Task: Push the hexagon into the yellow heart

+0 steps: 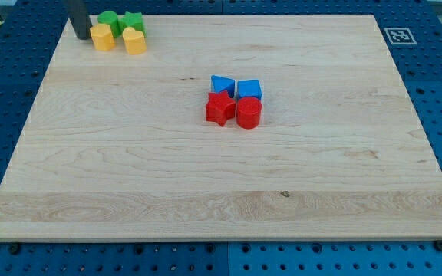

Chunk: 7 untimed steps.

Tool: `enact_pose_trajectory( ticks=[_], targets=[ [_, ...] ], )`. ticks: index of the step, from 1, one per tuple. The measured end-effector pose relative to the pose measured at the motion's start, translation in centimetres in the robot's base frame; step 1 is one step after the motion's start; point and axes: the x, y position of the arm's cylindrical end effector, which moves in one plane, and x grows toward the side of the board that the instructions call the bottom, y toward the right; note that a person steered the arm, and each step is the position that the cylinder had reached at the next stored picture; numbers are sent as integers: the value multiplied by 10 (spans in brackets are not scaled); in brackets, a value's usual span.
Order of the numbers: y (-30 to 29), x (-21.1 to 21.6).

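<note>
A yellow hexagon block [102, 37] sits near the board's top left corner. A yellow heart block [134, 41] lies just to its right, with a small gap between them. Behind them stand a green round block [108, 19] and a green star block [133, 21]. My tip [80, 37] rests on the board right against the hexagon's left side; the dark rod rises out of the view's top.
Near the board's middle sit a blue triangular block [221, 84], a blue cube [249, 89], a red star block [220, 109] and a red round block [249, 113], packed together. The wooden board's top edge [206, 14] lies just behind the green blocks.
</note>
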Motion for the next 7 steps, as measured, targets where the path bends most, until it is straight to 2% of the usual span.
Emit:
enact_pose_trajectory(
  ticks=[2,7],
  targets=[
    [12,14],
    [85,37]
  ],
)
